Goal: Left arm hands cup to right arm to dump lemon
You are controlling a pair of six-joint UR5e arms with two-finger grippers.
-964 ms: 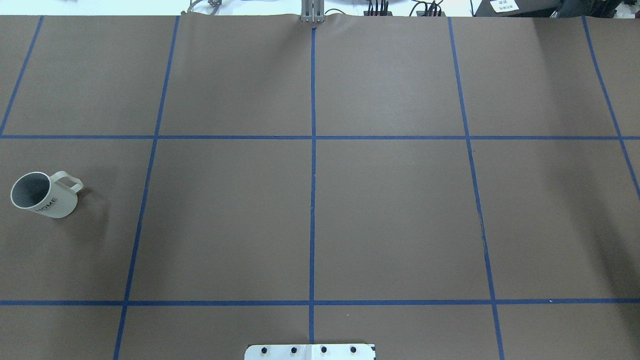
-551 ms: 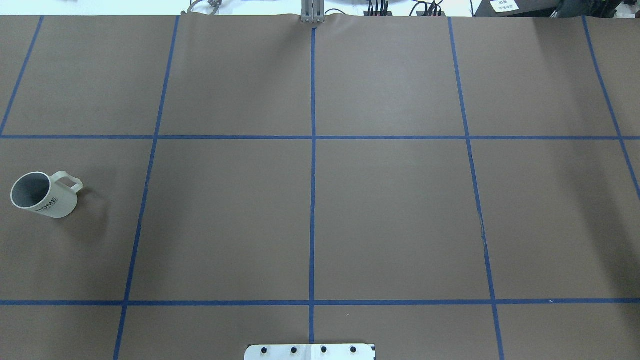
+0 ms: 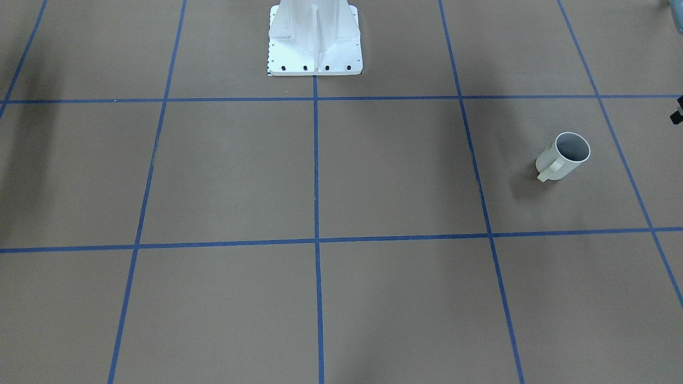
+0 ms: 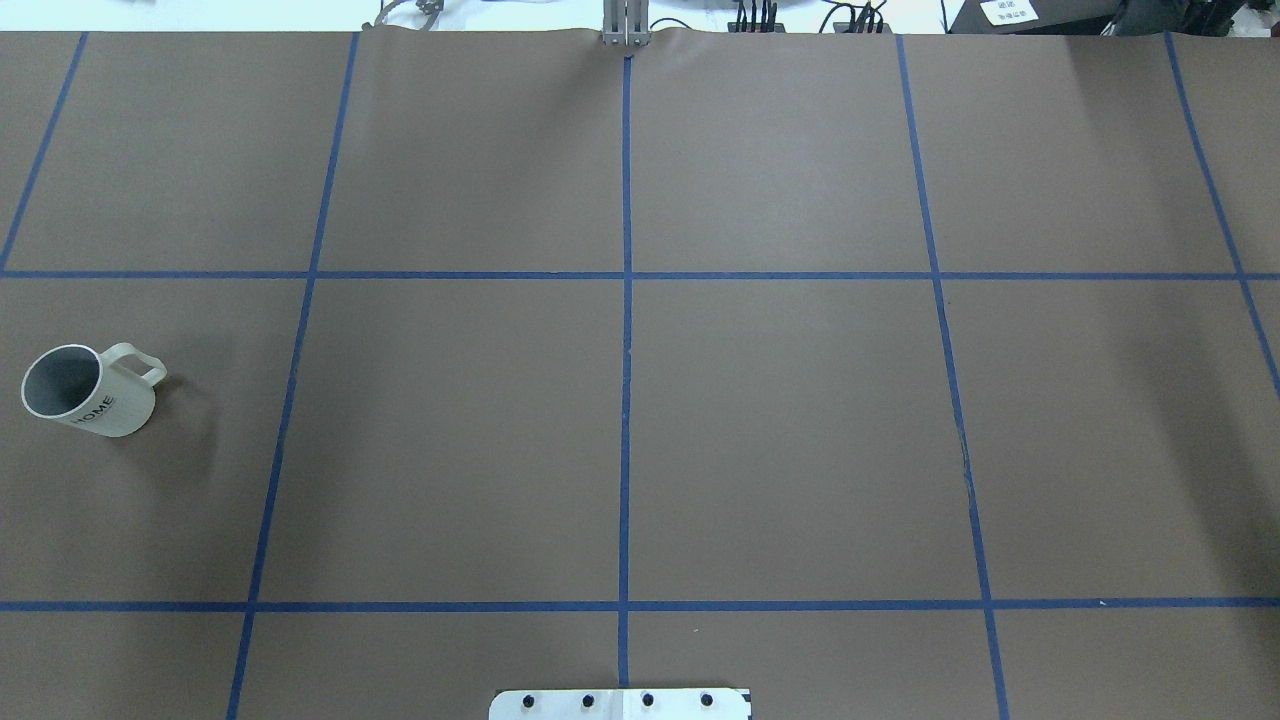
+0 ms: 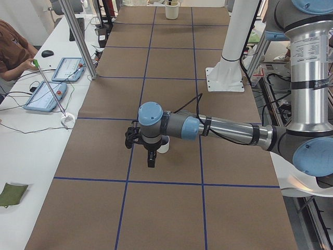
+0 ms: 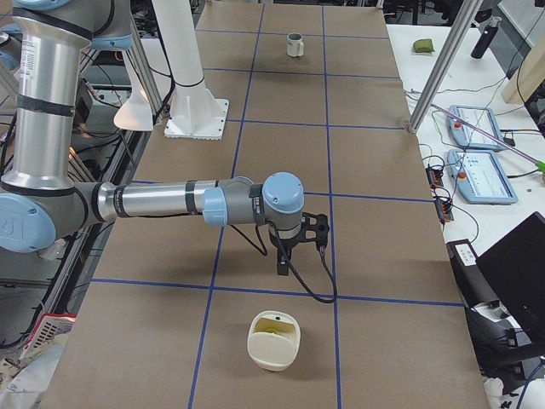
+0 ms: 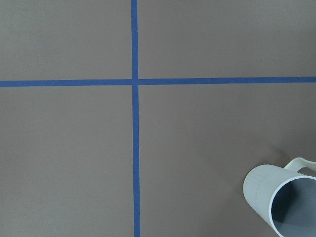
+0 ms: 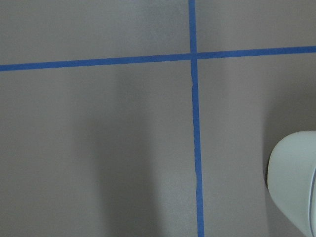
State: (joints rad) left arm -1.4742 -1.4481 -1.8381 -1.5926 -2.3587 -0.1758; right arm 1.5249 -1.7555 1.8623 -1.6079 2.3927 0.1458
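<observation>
1. At the left edge of the worktop [image 4: 780,430] in your overhead view, the cup [image 4: 112,408] stands upright, with "HOME" printed on its wall and its handle angled toward the centre.
2. Your left arm [image 5: 229,130] stretches level over the worktop. Its left end effector [image 5: 151,161] hangs pointing down near the cup, and you cannot tell whether it is wide or narrow.
3. Your right arm [image 6: 162,200] reaches out the same way. The right end effector [image 6: 283,266] hangs near a cream vessel [image 6: 274,351], apart from it, and its spread is equally unreadable.
</observation>
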